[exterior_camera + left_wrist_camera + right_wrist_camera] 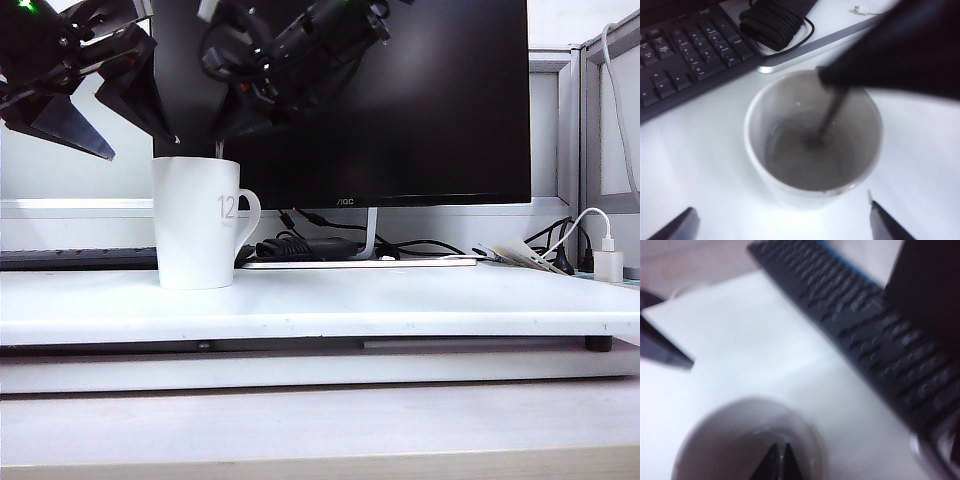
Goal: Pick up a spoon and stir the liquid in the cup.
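Exterior view: we see the cup point(198, 222), a tall white mug marked "12", upright on the white table point(400, 300) before a dark monitor point(400, 100). The left gripper point(90, 105) hangs above and beside the cup's rim with its fingers spread wide and nothing between them. The right gripper point(215, 135) points down just over the cup's mouth; a thin sliver of the spoon point(219, 150) shows between it and the rim. A keyboard point(75, 258) lies behind the cup, with a coiled black cable point(300, 247) and a white charger point(607, 262) further along.

Left wrist view: we look into the cup point(765, 165). The spoon point(827, 120) slants into greyish liquid, its upper end covered by the dark right gripper point(840, 82). The keyboard point(685, 55) and cable point(775, 22) lie beyond.

Right wrist view: blurred. The right gripper point(780, 462), closed on the spoon, sits above the cup's point(695, 440) mouth; the keyboard point(860, 335) runs alongside.
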